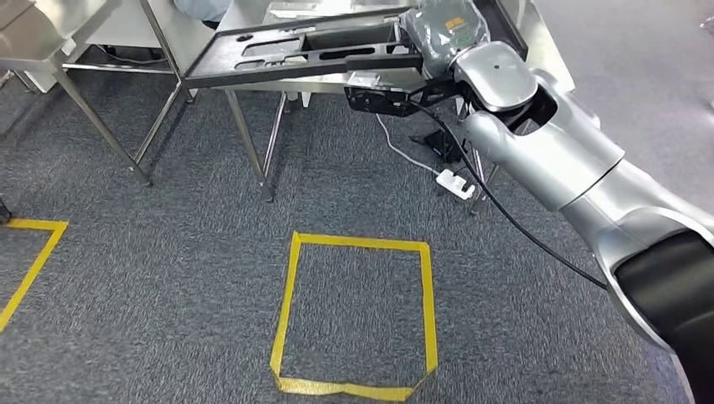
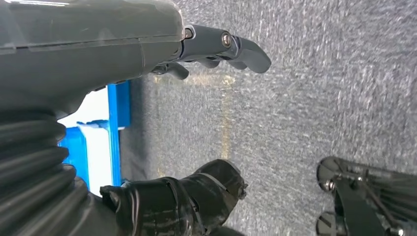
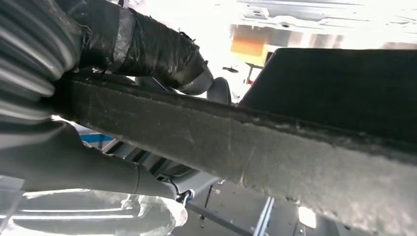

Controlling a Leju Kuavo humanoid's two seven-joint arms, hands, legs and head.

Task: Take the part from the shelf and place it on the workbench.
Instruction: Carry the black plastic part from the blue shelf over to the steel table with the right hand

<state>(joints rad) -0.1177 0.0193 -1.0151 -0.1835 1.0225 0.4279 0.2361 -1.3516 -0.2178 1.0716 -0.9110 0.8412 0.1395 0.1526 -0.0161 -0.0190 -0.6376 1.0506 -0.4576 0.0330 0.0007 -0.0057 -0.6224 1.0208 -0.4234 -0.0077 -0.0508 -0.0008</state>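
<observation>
My right arm enters from the lower right of the head view and reaches to the upper centre of the frame. My right hand sits at the top, right of centre, and grips the part by its right end.

The part is a flat, dark, elongated panel with several slots and cut-outs. It extends from my right hand leftward across the top of the head view, roughly level, ending near the upper left of centre. It is held in the air over the near edge of a steel table whose legs stand on the grey carpet. I cannot tell whether any portion of the part touches the table top.

In the right wrist view the part crosses the frame as a thick dark bar from the left edge to the lower right, with a broader dark section at the upper right. My right hand closes around it: the taped thumb lies across the bar's upper side at the upper left, touching it.

My left hand holds nothing. In the left wrist view its fingers are extended at the top centre and its thumb sits at the bottom centre, well apart from them, over the carpet.

A yellow tape square marks the carpet at the lower centre of the head view. A white power strip lies on the floor right of centre, beside a table leg.
</observation>
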